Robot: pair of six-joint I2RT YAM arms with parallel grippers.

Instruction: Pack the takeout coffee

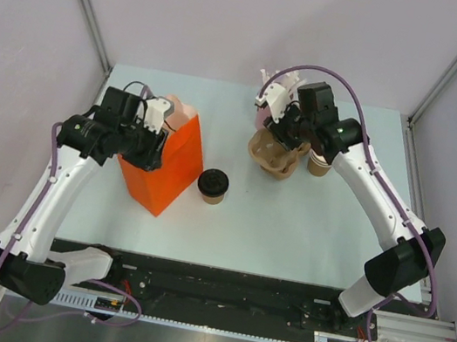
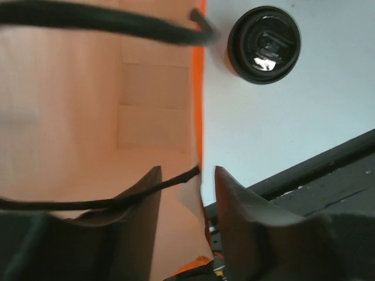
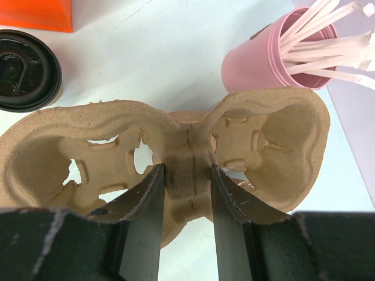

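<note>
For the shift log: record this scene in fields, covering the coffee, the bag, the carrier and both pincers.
container: tall orange paper bag, standing open
drink: small kraft-brown paper cup with round black plastic lid, upright on the table, outside the bag, to its right
left pincer: open, astride the bag's rim
right pincer: closed on the centre of the brown moulded-pulp cup carrier

Standing here, I can't read any word, brand or number. The takeout coffee (image 1: 212, 186), right of the orange bag (image 1: 167, 165), has raised moulded marks on its black lid (image 2: 263, 44), too blurred to read as letters. The pulp carrier (image 3: 176, 152) shows only bare pulp.
</note>
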